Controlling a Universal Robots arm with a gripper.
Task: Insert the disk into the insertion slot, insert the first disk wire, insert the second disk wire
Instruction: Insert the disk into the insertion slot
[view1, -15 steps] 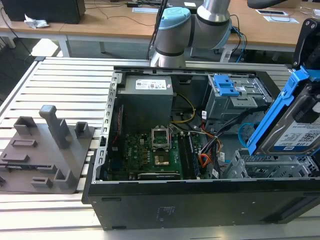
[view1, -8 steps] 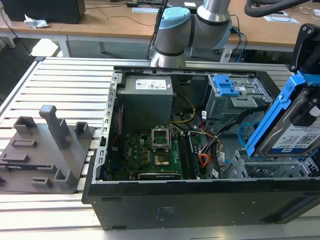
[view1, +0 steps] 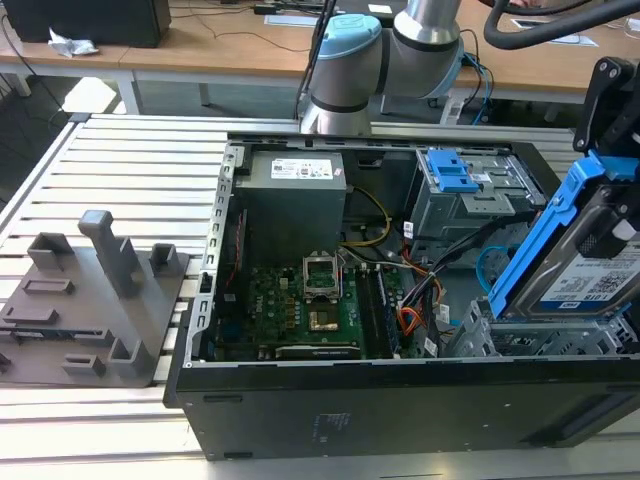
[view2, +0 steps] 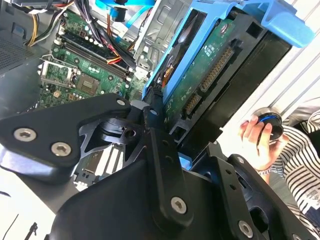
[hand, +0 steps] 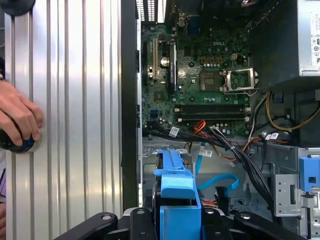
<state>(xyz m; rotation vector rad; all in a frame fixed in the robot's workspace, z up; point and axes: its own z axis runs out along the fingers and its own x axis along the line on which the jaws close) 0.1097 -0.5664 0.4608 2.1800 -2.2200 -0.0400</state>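
Observation:
The disk (view1: 590, 265), a silver drive with a white-and-blue label in a bright blue caddy, hangs tilted with its lower end over the insertion slot (view1: 535, 338). That slot is a grey perforated cage at the exterior view's right end of the open computer case. My gripper (view1: 608, 150) is shut on the disk's upper end. The second wrist view shows the disk's green circuit side (view2: 210, 75) between my black fingers (view2: 155, 145). The blue caddy (hand: 177, 200) points into the case in the first wrist view. A light blue wire (hand: 220, 180) lies curled beside it.
The case holds a motherboard (view1: 310, 300), a grey power supply (view1: 295, 190) and a taller bay with a blue latch (view1: 450, 175). A grey fixture (view1: 100, 300) stands on the slatted table at the exterior view's left. A person's hand (hand: 17, 117) rests beside the case.

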